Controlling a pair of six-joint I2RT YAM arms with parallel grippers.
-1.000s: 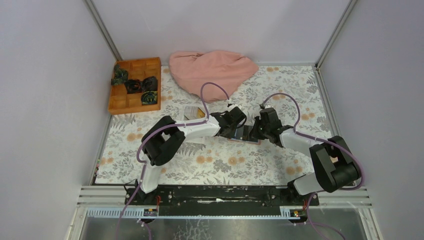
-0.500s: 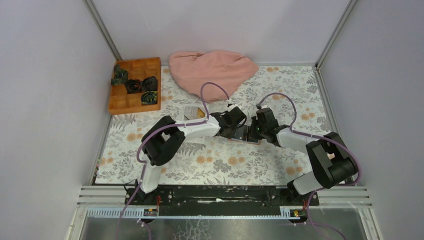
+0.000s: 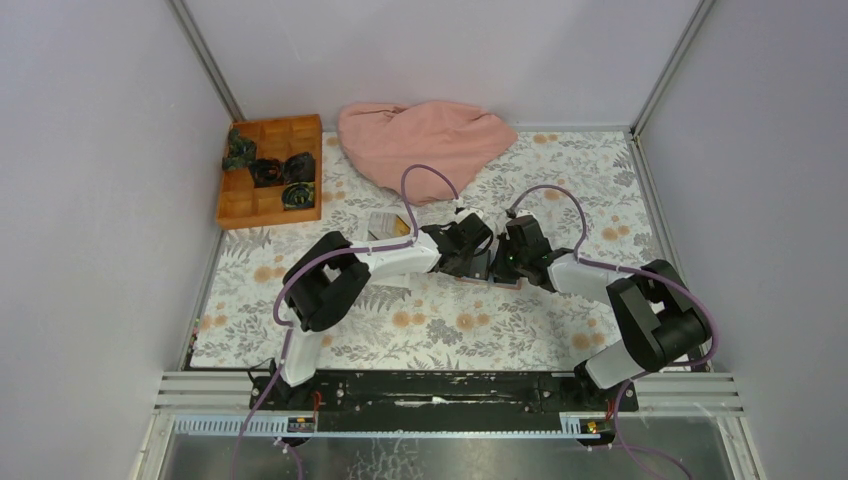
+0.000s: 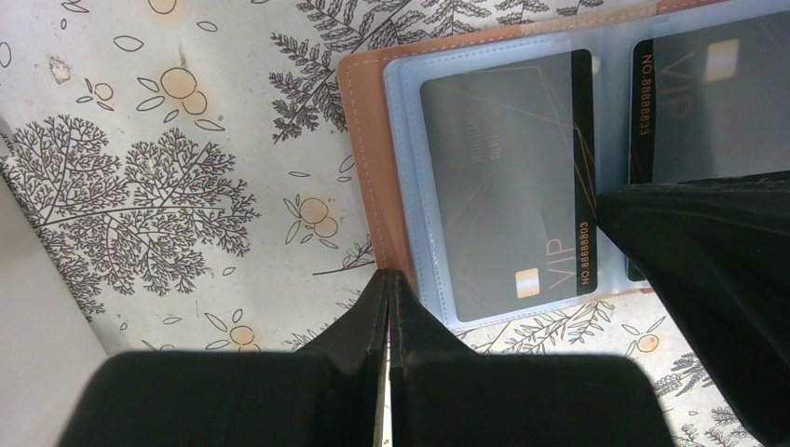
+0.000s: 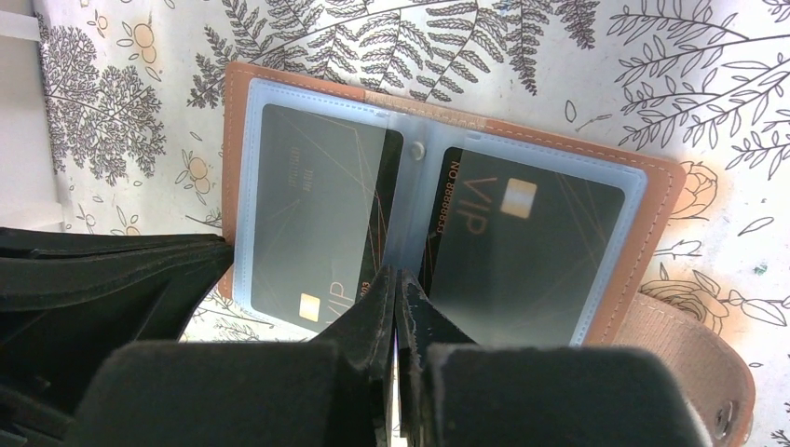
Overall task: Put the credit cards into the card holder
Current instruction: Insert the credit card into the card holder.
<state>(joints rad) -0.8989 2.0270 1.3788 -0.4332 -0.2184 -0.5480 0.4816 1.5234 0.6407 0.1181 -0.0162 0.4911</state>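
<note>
As the right claw [image 5: 396, 277] has edged inward and closed tight, empty, over the spine of the open card holder [image 5: 663, 200] mid-table | left claw [image 4: 388, 277], also closed and empty, rests at its leather edge | two credit cards [image 5: 317, 219] sit sleeved, filling seems done | floral table [image 3: 570, 190], pink cloth [image 3: 425, 140], orange box [image 3: 240, 205], grey walls [image 3: 100, 200].

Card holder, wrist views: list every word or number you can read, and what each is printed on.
"VIP": on one dark card sleeved in the card holder.
"NO.8888803": along that card's edge.
"VIP": on the other dark card.
"NO.8888833": along its edge, last digits unsure.
Faint print across the first card's middle: too blurred to read.
Top view: nothing legible.
</note>
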